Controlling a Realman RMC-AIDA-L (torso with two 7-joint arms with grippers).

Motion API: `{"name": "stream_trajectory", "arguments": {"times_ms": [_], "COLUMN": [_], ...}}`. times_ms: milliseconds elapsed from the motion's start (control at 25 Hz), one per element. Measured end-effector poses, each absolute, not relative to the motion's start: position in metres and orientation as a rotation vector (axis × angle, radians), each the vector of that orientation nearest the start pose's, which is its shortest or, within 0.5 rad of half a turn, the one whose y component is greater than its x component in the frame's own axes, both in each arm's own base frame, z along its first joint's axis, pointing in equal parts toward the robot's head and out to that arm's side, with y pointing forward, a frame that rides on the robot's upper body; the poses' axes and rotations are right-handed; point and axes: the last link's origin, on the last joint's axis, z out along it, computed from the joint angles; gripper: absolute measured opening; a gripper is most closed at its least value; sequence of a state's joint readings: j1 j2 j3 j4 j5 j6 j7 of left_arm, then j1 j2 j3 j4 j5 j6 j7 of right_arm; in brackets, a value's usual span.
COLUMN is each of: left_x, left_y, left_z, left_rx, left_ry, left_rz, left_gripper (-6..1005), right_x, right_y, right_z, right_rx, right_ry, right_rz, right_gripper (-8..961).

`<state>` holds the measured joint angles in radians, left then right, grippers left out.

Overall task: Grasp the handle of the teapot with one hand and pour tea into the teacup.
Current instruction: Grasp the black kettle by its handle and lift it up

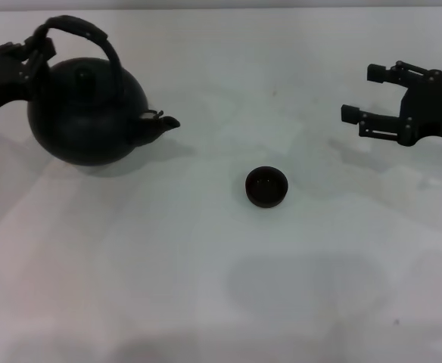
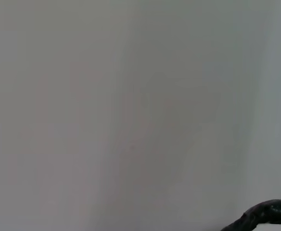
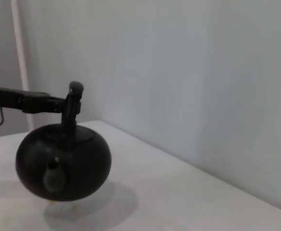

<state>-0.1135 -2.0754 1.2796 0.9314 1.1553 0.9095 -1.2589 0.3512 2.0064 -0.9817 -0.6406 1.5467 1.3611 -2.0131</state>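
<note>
Gripping the dark arched hoop handle [image 1: 81,34] near its left foot, the left claw [image 1: 35,51] is clamped on it at the far left of the head view, its arm reaching in from the left edge. Beneath that handle hangs the large round black-brown teapot [image 1: 85,113], lifted off the pale white counter [image 1: 206,287]; the right wrist view shows its belly [image 3: 63,161] clear of the surface with a shadow under it, and the handle [image 3: 73,108] rising straight up to where the claw [image 3: 58,103] pinches it. The short stubby spout [image 1: 160,122] points toward the robot's right, roughly level.

A small round dark brown handleless teacup [image 1: 266,187] stands upright on the counter near the middle, to the right of the spout, nearer the robot and well apart from the teapot. It is not under the spout.

At the right side, the right claw [image 1: 357,94] hovers above the counter with its black fingers [image 1: 376,73] spread apart, holding nothing, well away from both cup and pot.

From the left wrist, only a curved dark sliver of the handle [image 2: 265,214] shows against a plain wall.
</note>
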Motion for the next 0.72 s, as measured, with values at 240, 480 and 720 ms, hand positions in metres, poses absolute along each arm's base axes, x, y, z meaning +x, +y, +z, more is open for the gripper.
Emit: {"name": "stream_trajectory", "arguments": {"times_ms": [240, 480, 720], "left_x": [-0.280, -0.260, -0.243], "left_y": [0.325, 0.330, 0.334], "left_z": [0.027, 0.016, 0.014], "left_rx": [-2.104, -2.150, -2.176], "left_ry": [-0.712, -0.670, -0.629], "left_rz": [-0.679, -0.560, -0.516], "left_gripper": [127, 127, 128], "right_x": [0.301, 0.303, 0.308], "right_y": [0.320, 0.321, 0.322], "right_z": [0.018, 0.025, 0.034], "right_rx": [-2.488, -2.439, -2.373], "right_ry": [0.443, 0.459, 0.478], "right_rz": [0.675, 0.707, 0.736], "right_gripper": [868, 868, 868]}}
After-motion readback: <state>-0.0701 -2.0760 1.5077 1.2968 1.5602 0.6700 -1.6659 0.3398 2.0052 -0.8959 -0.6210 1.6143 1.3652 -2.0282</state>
